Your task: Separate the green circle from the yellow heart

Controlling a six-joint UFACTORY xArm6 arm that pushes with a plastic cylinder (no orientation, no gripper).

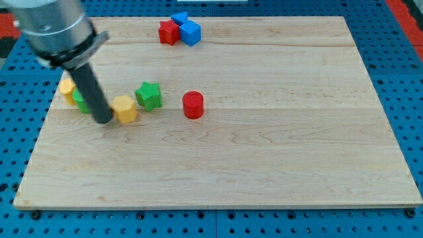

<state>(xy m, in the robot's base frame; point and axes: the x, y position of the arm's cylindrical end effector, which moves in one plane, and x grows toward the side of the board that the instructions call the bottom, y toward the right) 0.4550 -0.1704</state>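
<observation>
**Tip down between green circle and yellow block, left side of tabletop**

Camera view, single frame. No hand on this arm, so there is no wide, narrow or holding state to log; the arm ends in a dark rod.

Landmark: my tip [104, 121]. It sits on the wooden tabletop [264, 165], toward the view's left edge. The rod rises from it toward the view's top left into the grey arm housing.

Green circle [80, 102]: just to the view's left of the rod and partly hidden behind it; whether they touch cannot be told.

Yellow heart [67, 88]: up and to the left of my tip, just beyond the green circle and touching or nearly touching it. The green circle covers part of its edge.

Yellow block [125, 108]: just to the right of my tip, apparently in contact with the rod's side. Shape unclear.

Green block [149, 95]: right of my tip, just past the yellow block, shape unclear.

Red cylinder [193, 104]: farther right of my tip, standing alone.

Red block [169, 32], blue block [190, 32] and a second blue block [179, 16]: clustered well away from my tip, near the tabletop's top edge, touching each other.
</observation>
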